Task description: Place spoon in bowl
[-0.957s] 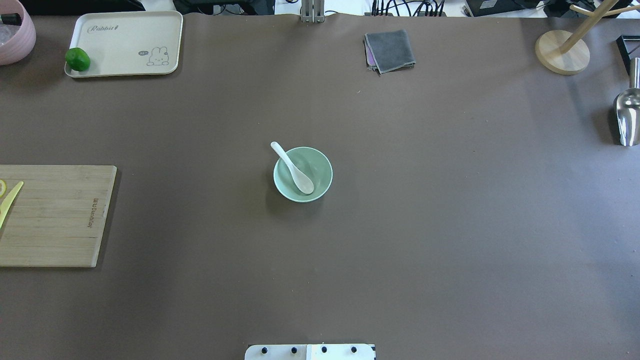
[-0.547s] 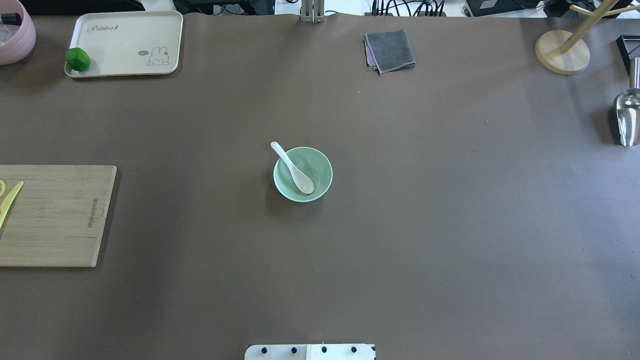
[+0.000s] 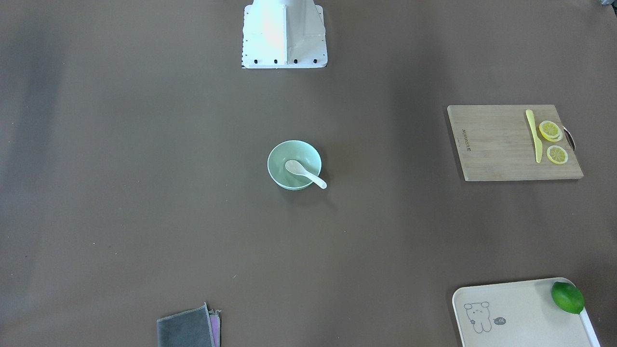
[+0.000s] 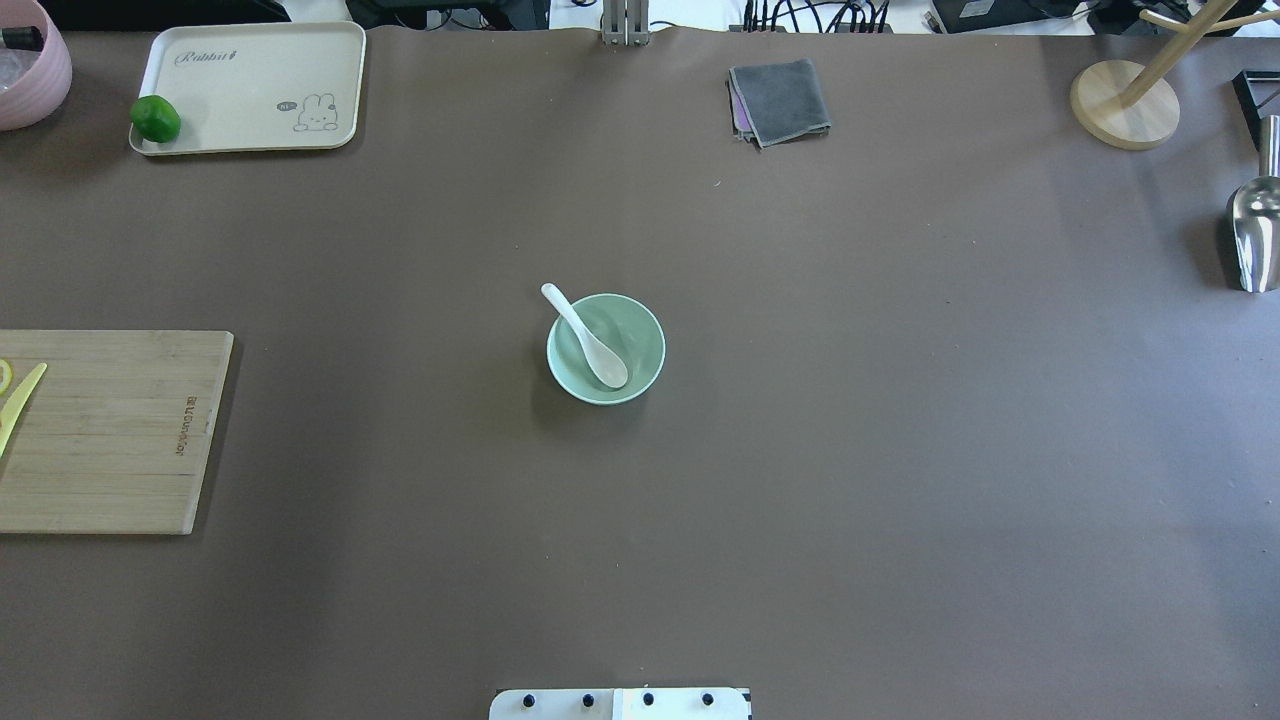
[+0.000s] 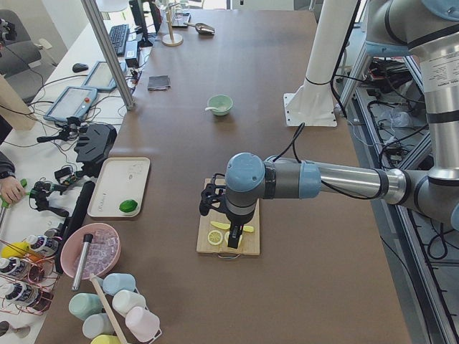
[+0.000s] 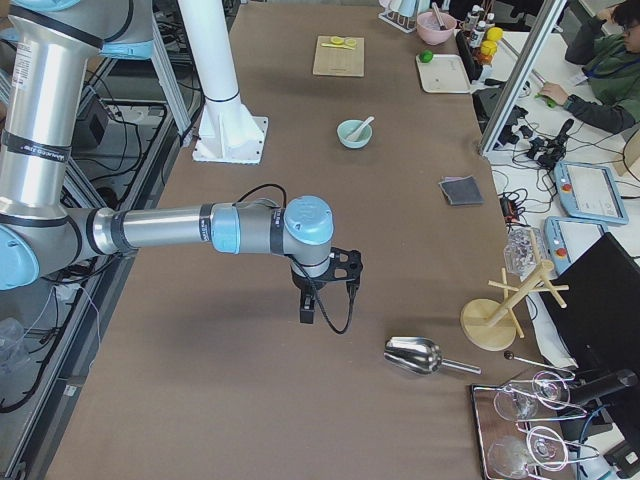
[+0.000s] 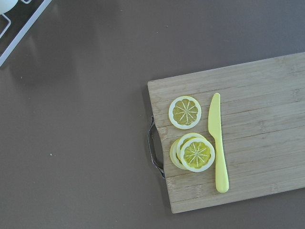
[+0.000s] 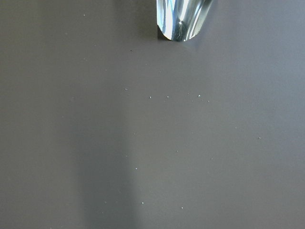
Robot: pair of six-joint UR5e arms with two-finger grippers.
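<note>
The pale mint-green bowl point(image 4: 645, 345) stands at the middle of the table, also in the front view point(image 3: 277, 166). The white spoon point(image 4: 587, 338) lies in it, scoop down inside, with its handle resting on the rim and sticking out; it shows in the front view point(image 3: 304, 175) too. My left gripper point(image 5: 233, 252) hangs over the cutting board at the table's left end, far from the bowl. My right gripper point(image 6: 307, 313) hangs over bare table at the right end. Both show only in the side views, so I cannot tell whether they are open or shut.
A wooden cutting board point(image 4: 110, 430) with a yellow knife point(image 7: 217, 143) and lemon slices point(image 7: 185, 112) lies at the left. A cream tray point(image 4: 250, 85) holds a lime point(image 4: 155, 118). A grey cloth point(image 4: 780, 100), a metal scoop point(image 4: 1255, 225) and a wooden stand point(image 4: 1125, 100) lie far and right.
</note>
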